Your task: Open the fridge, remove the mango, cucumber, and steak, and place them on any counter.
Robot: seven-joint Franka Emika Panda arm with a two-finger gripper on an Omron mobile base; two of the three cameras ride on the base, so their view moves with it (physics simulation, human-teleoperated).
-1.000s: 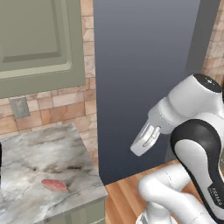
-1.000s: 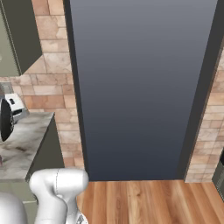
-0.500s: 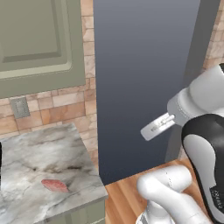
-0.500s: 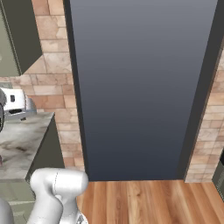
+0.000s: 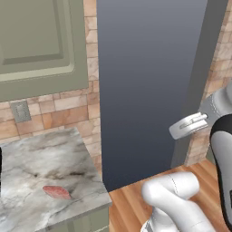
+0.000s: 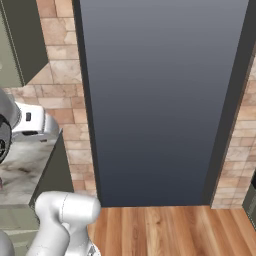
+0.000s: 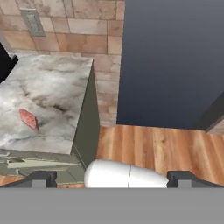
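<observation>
Right, the steak (image 5: 56, 192) is lying flat on the marbled table (image 5: 50, 158), a small pinkish-red slab near the front edge, and from the hand camera it sits toward the left side of the stone top (image 7: 29, 119). Nothing is touching it. Its outline is soft and small, so no detail on its surface can be made out.

Just beside the table stands the fridge (image 5: 149, 81), a tall dark slab whose top and right side run out of the picture. From the right base camera its dark face (image 6: 160, 100) shows no handle and no seam clearly, so I cannot tell doors from side panel. Mango and cucumber are nowhere to be picked out.

Now the claw (image 7: 111, 178): its two dark fingertips (image 7: 41, 178) sit far apart at the bottom of the hand camera, spread as wide as they go, with nothing between them. It looks down over the wooden floor (image 7: 153, 148) in front of the fridge, well apart from the steak.

Around that, a sage green wall cupboard (image 5: 41, 41) hangs above the table, cut off at the top and left, over a brick wall (image 5: 68, 108) with a grey socket plate (image 5: 20, 112). A dark shape at the table's far left edge is too cropped to identify.
</observation>
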